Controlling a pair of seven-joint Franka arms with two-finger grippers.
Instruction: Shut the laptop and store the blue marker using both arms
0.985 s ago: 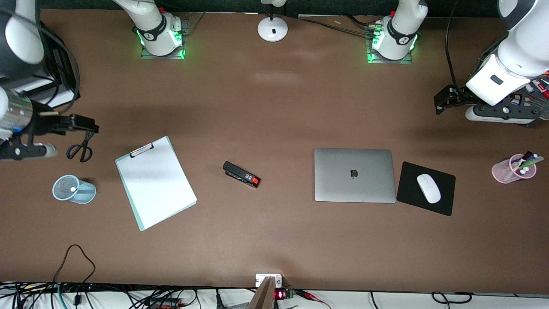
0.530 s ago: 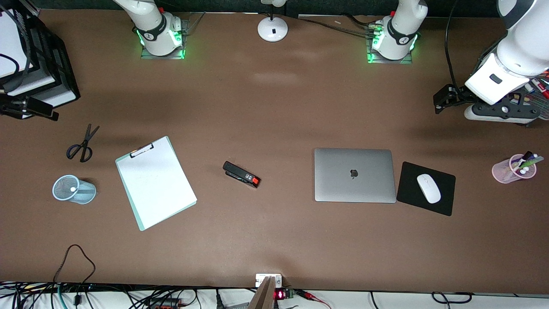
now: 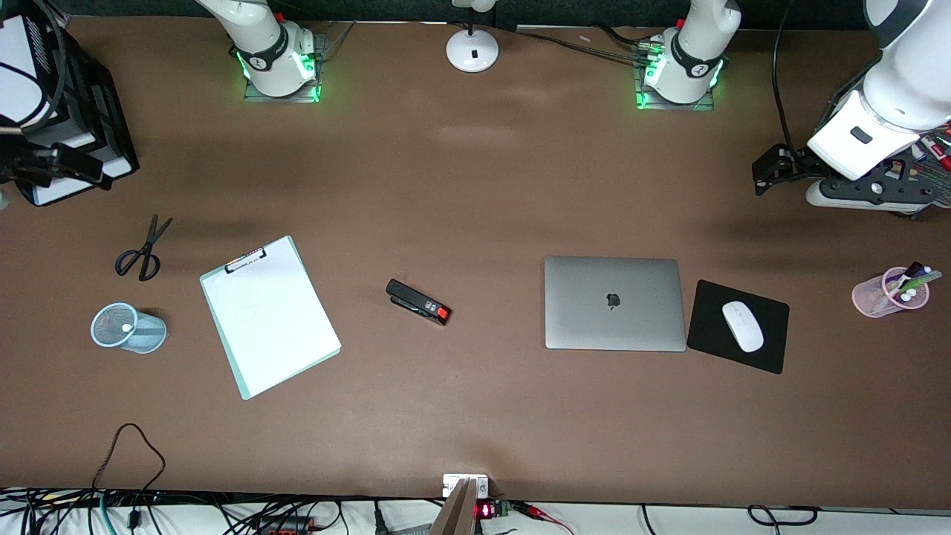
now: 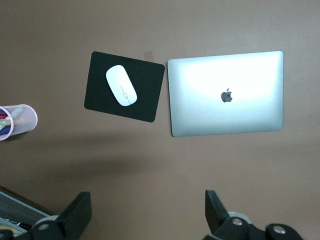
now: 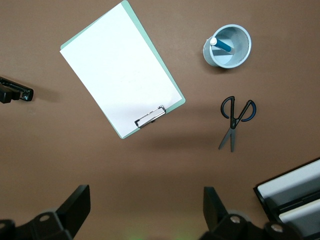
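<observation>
Since a second ago the right gripper (image 3: 44, 167) has drawn back from over the scissors (image 3: 141, 253) to the black tray (image 3: 82, 119), fingers (image 5: 75, 205) spread wide and empty. On the table lies the laptop (image 3: 614, 303), lid shut, beside the mousepad (image 3: 773, 349); the blue marker (image 5: 223, 45) stands in the mesh cup (image 3: 126, 328); the left gripper (image 3: 773, 171) waits high at its end, fingers (image 4: 77, 215) wide, empty.

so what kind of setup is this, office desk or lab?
Likely a lab bench staged as an office desk: closed laptop beside a mouse on a black mousepad, plus clipboard, with two robot arm bases bolted along the table.
</observation>
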